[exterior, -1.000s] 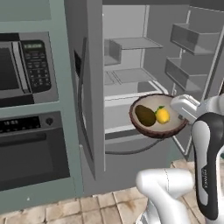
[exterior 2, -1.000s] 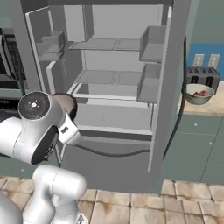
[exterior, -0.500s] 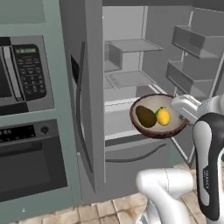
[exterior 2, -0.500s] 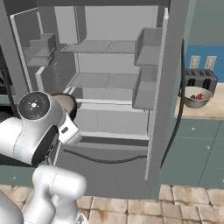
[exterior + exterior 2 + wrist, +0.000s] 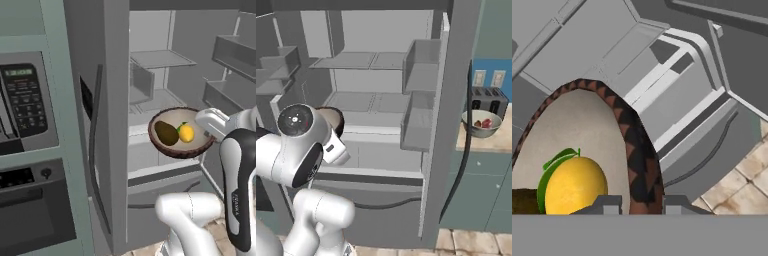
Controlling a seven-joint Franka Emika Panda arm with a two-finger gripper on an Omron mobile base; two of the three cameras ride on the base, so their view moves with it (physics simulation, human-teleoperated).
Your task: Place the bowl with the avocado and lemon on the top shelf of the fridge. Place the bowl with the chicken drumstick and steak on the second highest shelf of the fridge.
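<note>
The dark brown bowl [image 5: 176, 148] hangs in front of the open fridge, level with its lower shelves. The avocado [image 5: 166, 133] and the lemon [image 5: 186, 133] lie side by side in it. My gripper [image 5: 641, 205] is shut on the bowl's right rim [image 5: 637, 150], with the lemon [image 5: 574, 186] just inside the rim. The top shelf [image 5: 160, 59] sits higher and farther in, and the second shelf [image 5: 156, 100] is below it. On the counter to the right of the fridge stands a pale grey bowl [image 5: 482, 125] with the red steak [image 5: 486, 122]; I cannot make out the chicken drumstick.
The fridge's left door [image 5: 100, 125] stands open beside the bowl, with a microwave [image 5: 25, 105] and an oven [image 5: 30, 210] to its left. The right door [image 5: 448, 115] carries bins [image 5: 418, 125]. A toaster [image 5: 487, 100] stands behind the grey bowl.
Both base views have shifted and the fridge looms larger: the base has driven closer to it. The bowl stays in my grip, in the same place relative to the arm.
</note>
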